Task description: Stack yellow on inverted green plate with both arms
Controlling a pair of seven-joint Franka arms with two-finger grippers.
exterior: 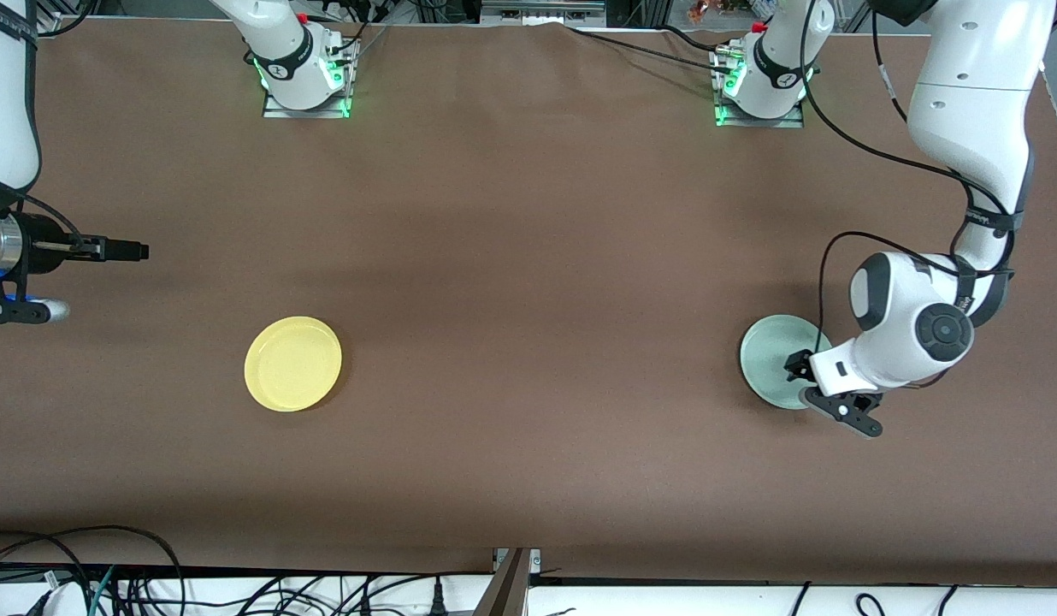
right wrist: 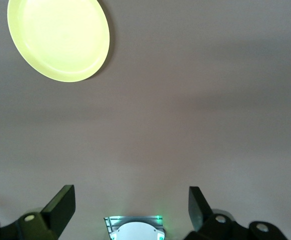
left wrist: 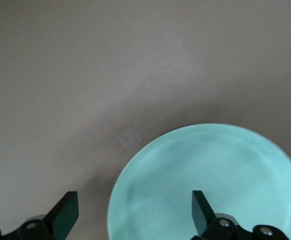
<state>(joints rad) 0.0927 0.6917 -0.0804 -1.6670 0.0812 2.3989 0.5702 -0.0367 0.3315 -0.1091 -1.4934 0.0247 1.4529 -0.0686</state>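
Plates lie well apart on the brown table [exterior: 528, 257] in the front view: the yellow plate [exterior: 292, 364] toward the right arm's end, rim up, the green plate [exterior: 772, 359] toward the left arm's end. We find the left gripper [exterior: 815, 385] low over the green plate's edge, while the right gripper [exterior: 122, 251] hangs over bare table at the right arm's end and moves slowly.

Left wrist view: the left gripper [left wrist: 135, 210] has its jaws apart, one finger over the green plate [left wrist: 210, 185], the other over the table; nothing is held. The plate appears to lie hollow side up, so we judge it not yet inverted.

Right wrist view: the right gripper [right wrist: 130, 205] likewise has jaws apart and empty, the yellow plate [right wrist: 58, 37] well clear of it.

We judge the step in hand to be seizing the green plate's rim. Next move calls for closing on that rim, then turning the plate over.
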